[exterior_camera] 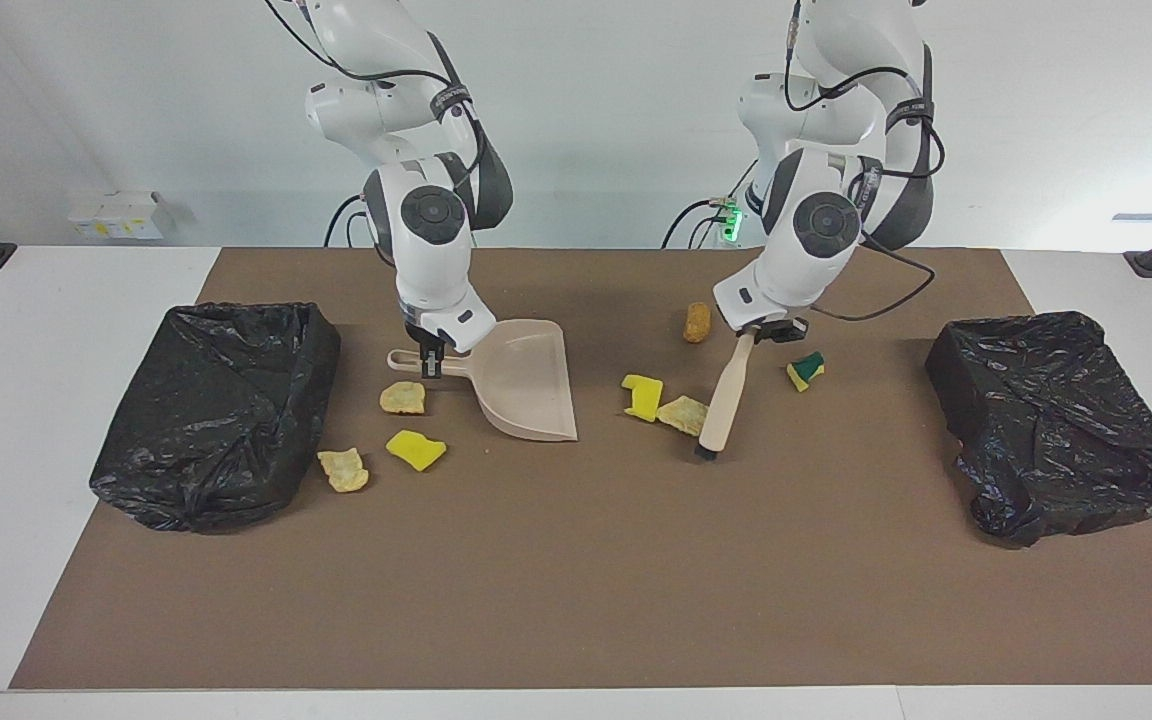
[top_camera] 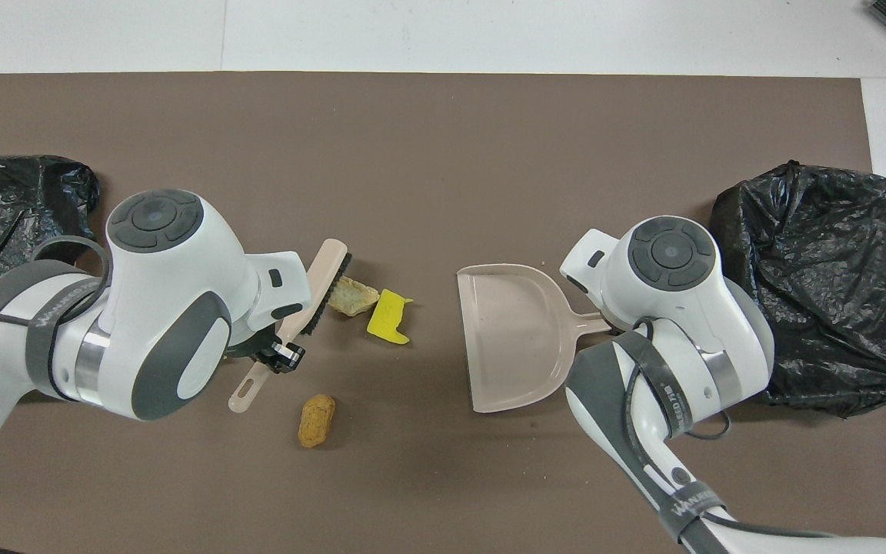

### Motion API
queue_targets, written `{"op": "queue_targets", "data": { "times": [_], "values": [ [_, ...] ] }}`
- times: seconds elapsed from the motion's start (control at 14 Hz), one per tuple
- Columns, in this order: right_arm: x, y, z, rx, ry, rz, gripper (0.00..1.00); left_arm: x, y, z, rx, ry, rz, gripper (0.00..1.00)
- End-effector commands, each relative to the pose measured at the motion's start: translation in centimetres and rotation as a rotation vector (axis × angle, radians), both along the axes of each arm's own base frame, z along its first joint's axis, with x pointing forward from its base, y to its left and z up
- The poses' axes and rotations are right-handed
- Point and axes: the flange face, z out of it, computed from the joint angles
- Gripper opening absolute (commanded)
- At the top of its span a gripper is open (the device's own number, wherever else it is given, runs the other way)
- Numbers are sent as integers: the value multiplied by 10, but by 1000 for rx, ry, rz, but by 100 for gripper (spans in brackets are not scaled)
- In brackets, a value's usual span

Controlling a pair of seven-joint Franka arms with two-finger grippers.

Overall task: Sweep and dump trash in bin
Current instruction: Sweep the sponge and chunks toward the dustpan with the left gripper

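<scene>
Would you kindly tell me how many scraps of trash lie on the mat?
7: three beside the dustpan handle, two against the brush, one green-backed, one tan nearest the robots.

bright even overhead light, soft short shadows, sharp focus

- The dustpan looked like smooth beige plastic with a dull sheen.
- The brush had a matt beige handle and black bristles.
- Both bin bags were crinkled, glossy black plastic.
- The table mat was matt brown.
- The scraps looked spongy or crusty and rough.
</scene>
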Motion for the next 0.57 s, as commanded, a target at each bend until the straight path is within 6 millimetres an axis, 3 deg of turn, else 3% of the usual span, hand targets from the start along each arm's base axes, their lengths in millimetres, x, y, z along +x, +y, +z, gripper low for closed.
{"op": "queue_targets", "data": {
  "times": [0.0, 0.22, 0.5],
  "values": [
    [-9, 0, 2, -4, -11, -6, 0, -15, 26, 34, -11, 17, 57, 0],
    [-9, 0, 3, -4, -11, -7, 0, -26, 54, 43, 66, 62, 218, 0],
    [-9, 0, 2, -4, -11, -6, 0, -57, 74, 27, 249, 2, 447, 0]
  ]
}}
